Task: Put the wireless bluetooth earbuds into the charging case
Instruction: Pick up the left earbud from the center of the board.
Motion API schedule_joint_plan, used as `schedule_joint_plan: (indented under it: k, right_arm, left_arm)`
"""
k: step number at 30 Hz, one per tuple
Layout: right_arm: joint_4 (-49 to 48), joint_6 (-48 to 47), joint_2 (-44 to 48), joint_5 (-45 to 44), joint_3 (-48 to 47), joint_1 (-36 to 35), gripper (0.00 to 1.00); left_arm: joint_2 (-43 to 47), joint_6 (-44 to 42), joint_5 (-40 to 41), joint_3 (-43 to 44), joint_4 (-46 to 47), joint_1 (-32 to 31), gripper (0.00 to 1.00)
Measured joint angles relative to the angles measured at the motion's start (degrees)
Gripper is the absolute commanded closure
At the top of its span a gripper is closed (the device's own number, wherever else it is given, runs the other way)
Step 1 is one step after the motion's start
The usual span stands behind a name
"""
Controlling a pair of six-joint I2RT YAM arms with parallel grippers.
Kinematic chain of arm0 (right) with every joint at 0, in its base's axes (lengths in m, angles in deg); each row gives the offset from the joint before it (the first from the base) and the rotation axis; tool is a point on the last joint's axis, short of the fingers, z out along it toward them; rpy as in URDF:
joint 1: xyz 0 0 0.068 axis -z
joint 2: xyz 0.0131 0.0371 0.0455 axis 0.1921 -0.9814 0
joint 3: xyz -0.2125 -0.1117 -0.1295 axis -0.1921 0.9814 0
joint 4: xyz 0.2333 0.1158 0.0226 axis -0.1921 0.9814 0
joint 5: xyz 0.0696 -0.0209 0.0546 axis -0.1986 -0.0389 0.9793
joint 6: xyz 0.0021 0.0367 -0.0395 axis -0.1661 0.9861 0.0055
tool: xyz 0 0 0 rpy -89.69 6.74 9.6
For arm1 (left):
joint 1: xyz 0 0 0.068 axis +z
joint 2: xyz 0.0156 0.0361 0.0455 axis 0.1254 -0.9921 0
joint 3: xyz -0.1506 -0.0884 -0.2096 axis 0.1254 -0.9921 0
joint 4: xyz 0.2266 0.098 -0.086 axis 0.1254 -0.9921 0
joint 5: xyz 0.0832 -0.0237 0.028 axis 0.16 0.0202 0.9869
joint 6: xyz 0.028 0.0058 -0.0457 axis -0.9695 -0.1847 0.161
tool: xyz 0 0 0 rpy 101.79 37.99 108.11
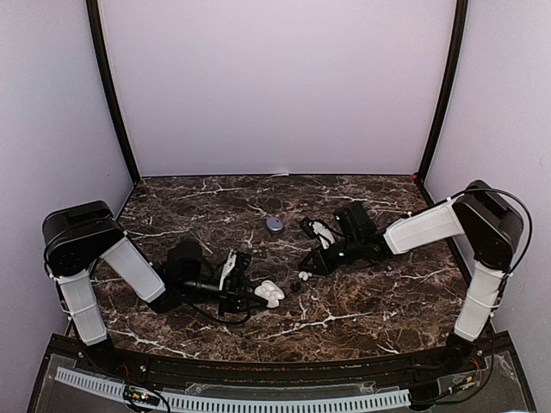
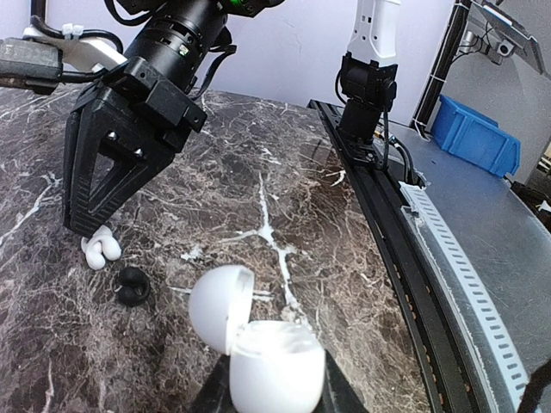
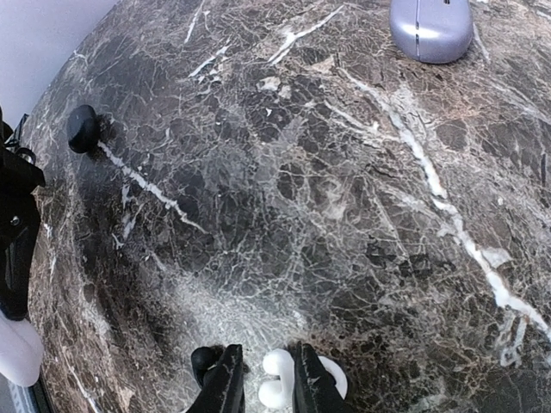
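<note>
My left gripper (image 2: 269,391) is shut on the white charging case (image 2: 274,366), whose round lid (image 2: 220,307) stands swung open to the left. In the top view the case (image 1: 270,293) is just left of my right gripper (image 1: 303,274). My right gripper (image 3: 269,389) is down at the marble with its jaws narrowly open. A white earbud (image 3: 277,379) lies between them, touching the right finger with a gap to the left one. A second white earbud (image 3: 337,379) lies outside the right finger. A black earbud (image 3: 202,361) sits outside the left finger and also shows in the left wrist view (image 2: 132,285).
A shut purple case (image 1: 274,224) lies further back on the marble table (image 1: 362,301). A small black rounded piece (image 3: 83,127) lies apart on the table. A black rail (image 2: 387,224) runs along the table's near edge, with a blue bin (image 2: 475,133) beyond it.
</note>
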Motion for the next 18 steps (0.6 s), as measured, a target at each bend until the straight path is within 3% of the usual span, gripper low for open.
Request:
schedule_joint_plan:
  k: [18]
  right_arm:
    - [5.4,-0.9,-3.2,-3.8,-3.9,-1.4,0.82]
  left_arm:
    - [0.7,-0.4,0.2,0.0,-1.0,0.0,0.82]
